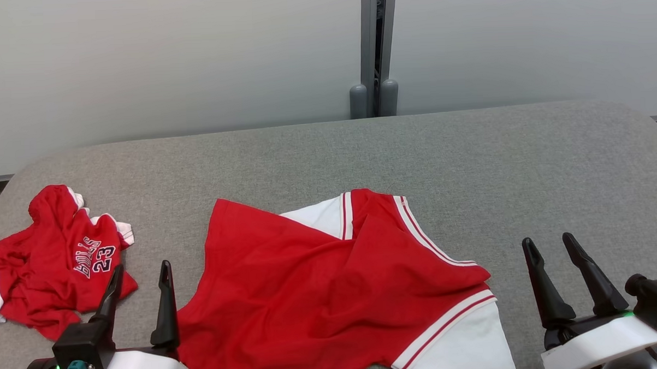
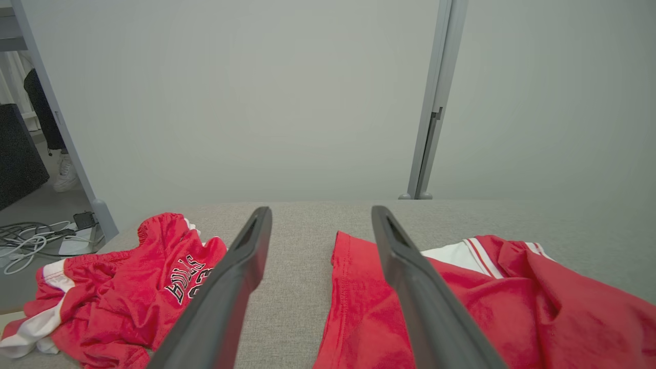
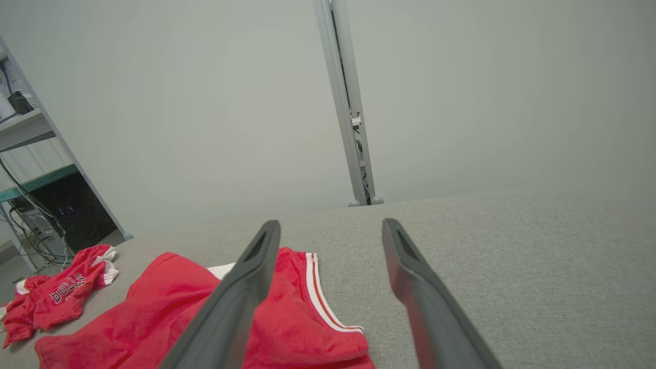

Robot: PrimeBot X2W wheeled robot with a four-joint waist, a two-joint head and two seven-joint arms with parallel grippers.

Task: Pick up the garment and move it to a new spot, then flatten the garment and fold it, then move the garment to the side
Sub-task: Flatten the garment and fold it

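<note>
A large red garment [image 1: 332, 282] with white panels and red-and-white striped trim lies rumpled on the grey cloth table [image 1: 524, 161], near its front edge; it also appears in the left wrist view [image 2: 512, 307] and the right wrist view [image 3: 287, 328]. My left gripper [image 1: 141, 267] stands open just left of the garment's left edge, with nothing between its fingers [image 2: 321, 211]. My right gripper [image 1: 548, 240] is open over bare table to the right of the garment's white corner, also holding nothing [image 3: 331, 223].
A smaller red jersey [image 1: 63, 265] lettered "BULLS 23" lies crumpled at the table's left edge, just left of my left gripper. A grey partition wall with a metal post [image 1: 376, 52] stands behind the table. Cables lie on the floor [image 2: 31, 241] beyond the left edge.
</note>
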